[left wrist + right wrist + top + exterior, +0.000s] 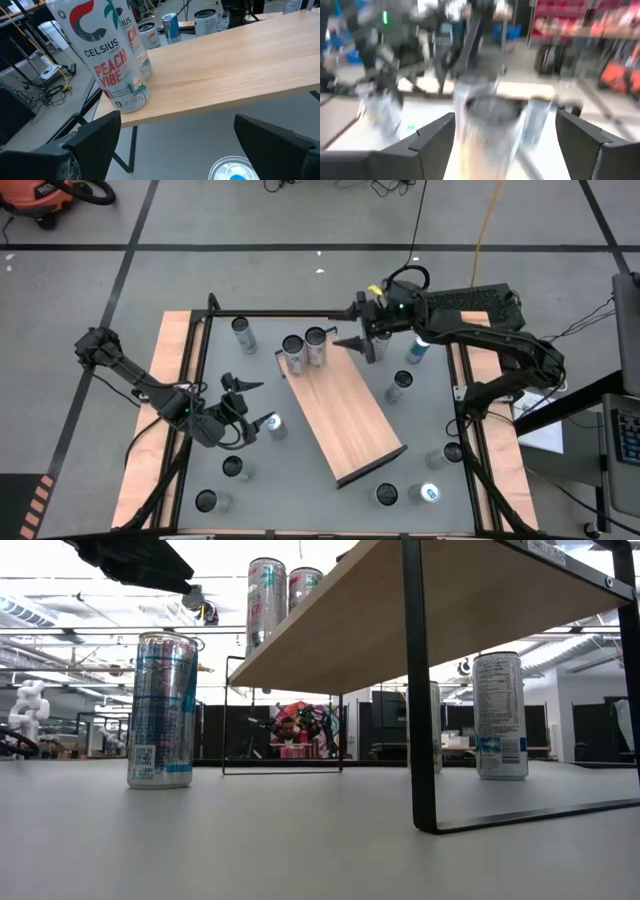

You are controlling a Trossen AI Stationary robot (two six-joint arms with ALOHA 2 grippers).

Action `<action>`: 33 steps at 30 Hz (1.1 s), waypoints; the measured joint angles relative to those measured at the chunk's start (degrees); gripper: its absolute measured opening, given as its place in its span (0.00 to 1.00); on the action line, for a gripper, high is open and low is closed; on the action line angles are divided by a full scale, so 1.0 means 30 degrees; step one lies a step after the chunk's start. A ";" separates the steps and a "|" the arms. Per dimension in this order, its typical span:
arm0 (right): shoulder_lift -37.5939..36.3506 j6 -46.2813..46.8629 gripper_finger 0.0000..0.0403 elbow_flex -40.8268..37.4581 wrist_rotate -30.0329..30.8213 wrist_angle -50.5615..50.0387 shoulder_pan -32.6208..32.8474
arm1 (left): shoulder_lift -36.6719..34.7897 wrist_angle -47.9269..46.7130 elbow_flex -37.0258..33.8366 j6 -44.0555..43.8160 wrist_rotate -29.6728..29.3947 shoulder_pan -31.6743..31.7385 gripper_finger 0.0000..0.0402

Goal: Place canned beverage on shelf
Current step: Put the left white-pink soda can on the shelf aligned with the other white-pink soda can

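The shelf (345,420) is a light wood board on thin black legs (420,690), set slanting across the middle of the table. Two cans (293,352) (316,345) stand upright on its far end; the left wrist view shows them as tall white cans (107,55). My right gripper (358,348) is open, just right of those cans and clear of them; its own view is blurred, with a can (487,130) in front of the open fingers. My left gripper (240,388) is open left of the shelf. A blue-topped can (232,171) stands on the table below it.
Several more cans stand on the grey tabletop around the shelf: far left (243,332), right of the shelf (400,385) (418,350), and along the near edge (235,468) (385,493) (430,493). Black frame rails (280,315) run along the table's far edge.
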 joint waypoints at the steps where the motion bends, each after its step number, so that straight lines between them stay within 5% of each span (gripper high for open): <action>1: -0.0030 -0.0236 0.69 0.0000 -0.0015 -0.0874 0.0066 | 0.0047 0.0115 0.0000 -0.0002 -0.0007 0.0000 0.97; 9: 0.0505 -0.1314 0.69 -0.0029 0.0010 -0.5950 0.0936 | 0.0081 0.0409 0.0000 0.0158 -0.0096 0.0000 0.97; 33: 0.2983 -0.1623 0.53 -0.0015 0.0009 -0.4506 0.2227 | 0.0081 0.0670 0.0000 0.0304 -0.0238 0.0000 0.97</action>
